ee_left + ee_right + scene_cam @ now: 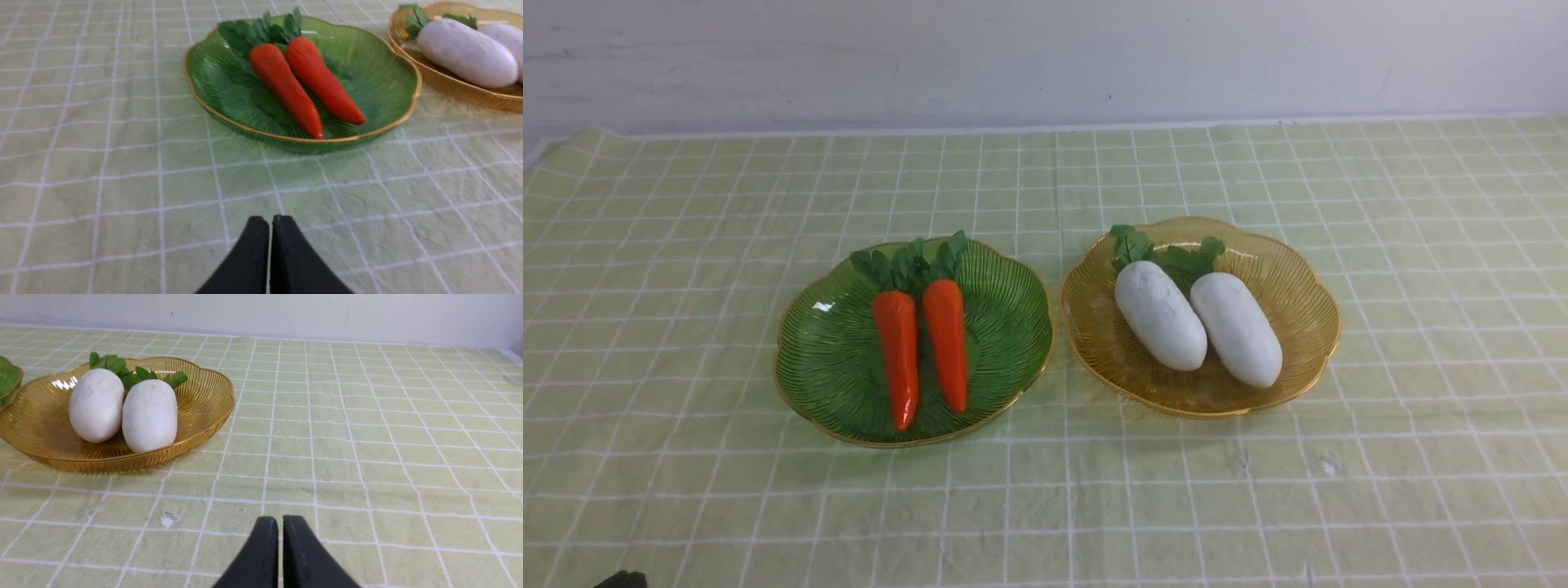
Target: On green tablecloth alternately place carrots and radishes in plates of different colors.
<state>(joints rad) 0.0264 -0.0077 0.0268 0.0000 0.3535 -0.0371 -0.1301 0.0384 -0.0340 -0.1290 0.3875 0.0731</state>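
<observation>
Left gripper (pixel 270 222) and right gripper (pixel 280 522) nearest, black tapered jaws pressed together, empty, over the wrinkled grid-lined green tablecloth (pixel 1045 490). Beyond: two ribbed, scalloped, gold-rimmed translucent plates. Green plate (pixel 833 367) holds two glossy orange carrots (pixel 921 343), side by side. Amber plate (pixel 1298 327), just right of green plate, holds two matte white plump radishes (pixel 1199 322), leaves pointing away.

Left claw (pixel 270 222) and right claw (pixel 280 522) both hang closed (tips together), gripping nothing.
</observation>
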